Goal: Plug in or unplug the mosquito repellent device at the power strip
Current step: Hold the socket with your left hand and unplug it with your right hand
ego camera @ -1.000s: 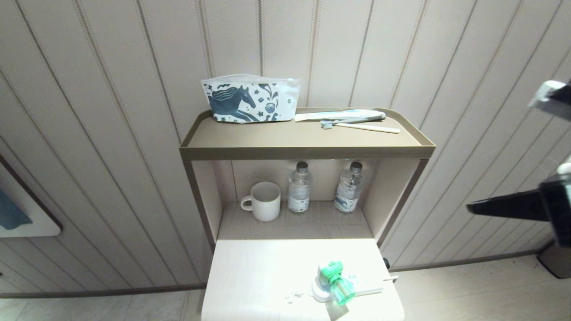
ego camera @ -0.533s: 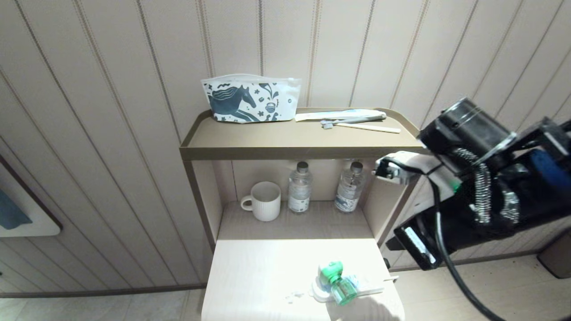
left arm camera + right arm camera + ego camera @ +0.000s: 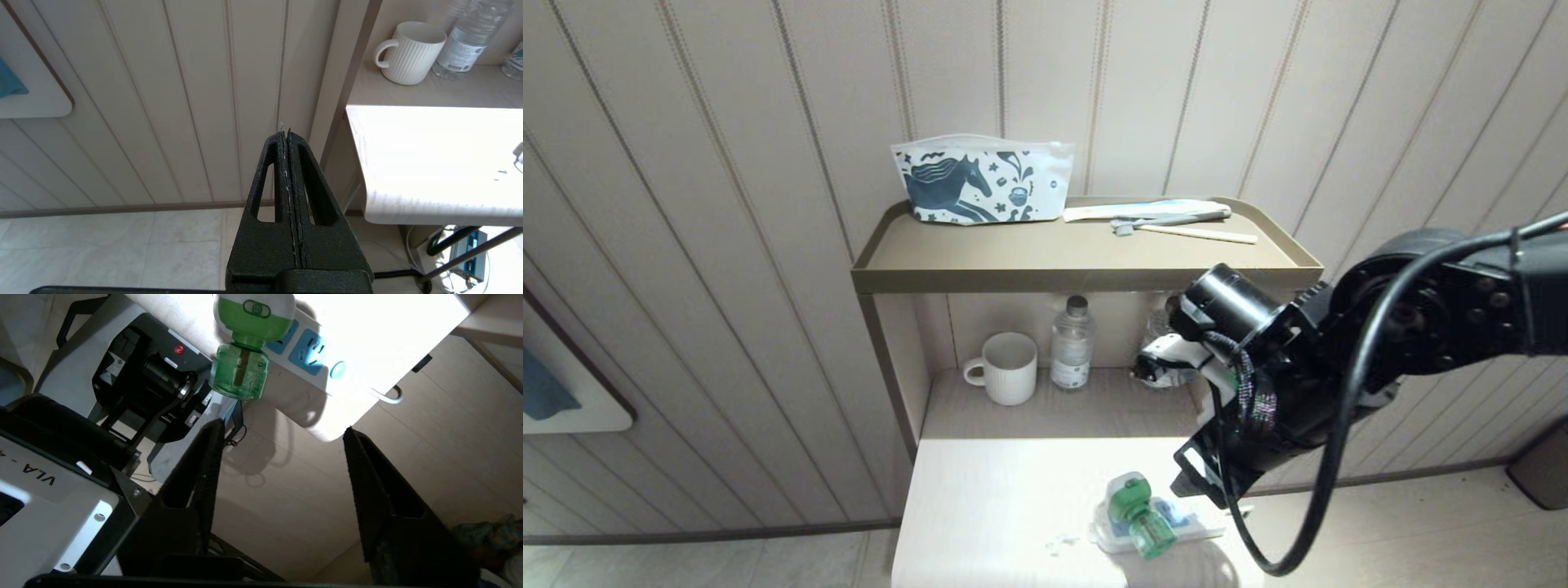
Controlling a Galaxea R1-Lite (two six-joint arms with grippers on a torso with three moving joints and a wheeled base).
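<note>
The mosquito repellent device [image 3: 1139, 514], a white head with a green face and a green liquid bottle, sits on the left end of the white power strip [image 3: 1188, 523] near the front right of the low white table. In the right wrist view the device [image 3: 245, 355] and the strip's blue outlets [image 3: 310, 355] lie beyond my right gripper [image 3: 282, 428]. That gripper is open, with nothing between its fingers and a gap to the device. My right arm [image 3: 1339, 359] reaches in over the table's right side. My left gripper [image 3: 286, 134] is shut, parked left of the table.
A white mug [image 3: 1009, 367] and a water bottle [image 3: 1071, 343] stand in the shelf niche behind the table [image 3: 996, 506]; the arm covers a second bottle. A horse-print pouch [image 3: 980, 181] and a toothbrush [image 3: 1184, 233] lie on the brown top tray [image 3: 1078, 278].
My right arm has swung in from the right edge of the head view and come down over the table's right side, close to the device. The device and strip have stayed put.
</note>
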